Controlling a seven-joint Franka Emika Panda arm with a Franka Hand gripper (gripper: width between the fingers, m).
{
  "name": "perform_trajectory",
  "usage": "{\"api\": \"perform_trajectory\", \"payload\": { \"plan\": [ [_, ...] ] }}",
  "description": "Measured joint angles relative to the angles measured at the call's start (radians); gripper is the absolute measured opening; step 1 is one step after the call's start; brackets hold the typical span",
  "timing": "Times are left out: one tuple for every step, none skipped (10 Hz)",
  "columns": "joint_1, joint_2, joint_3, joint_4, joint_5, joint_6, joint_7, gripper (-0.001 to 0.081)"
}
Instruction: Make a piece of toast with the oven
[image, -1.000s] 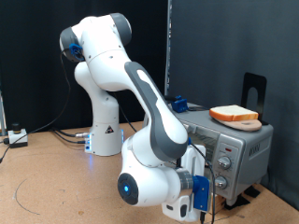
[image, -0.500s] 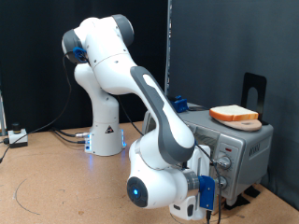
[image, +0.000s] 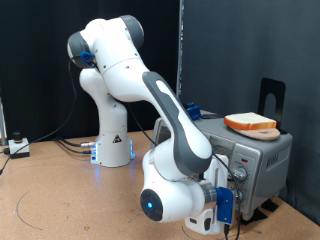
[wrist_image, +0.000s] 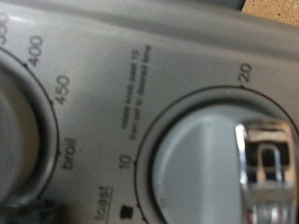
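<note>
The piece of toast (image: 251, 123) is lying flat on top of the oven (image: 262, 155), with its longer side running across the roof toward the exterior view's left and right, and it is showing a pale cream face and an orange-tan crust. The white arm (image: 160, 110) is bending down low in front of the silver oven, pressing the gripper (image: 226, 205) up against the front panel. In the wrist view a shiny fingertip (wrist_image: 264, 168) is sitting on the grey timer knob (wrist_image: 201, 159), beside the temperature knob (wrist_image: 17, 131), and I cannot tell if the fingers are squeezing or loose.
</note>
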Motion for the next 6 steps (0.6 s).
{"api": "perform_trajectory", "payload": {
  "plan": [
    [0.0, 0.0, 0.001, 0.002, 0.002, 0.005, -0.001, 0.0552],
    [0.0, 0.003, 0.001, 0.001, 0.002, 0.022, -0.001, 0.035],
    [0.0, 0.009, 0.0, 0.002, 0.002, 0.032, -0.003, 0.0204],
    [-0.001, 0.015, 0.0, 0.004, 0.002, 0.036, -0.003, 0.0204],
    [-0.001, 0.016, 0.0, 0.004, 0.002, 0.035, -0.003, 0.0095],
    [-0.001, 0.016, 0.0, 0.004, 0.002, 0.035, -0.003, 0.0095]
  ]
}}
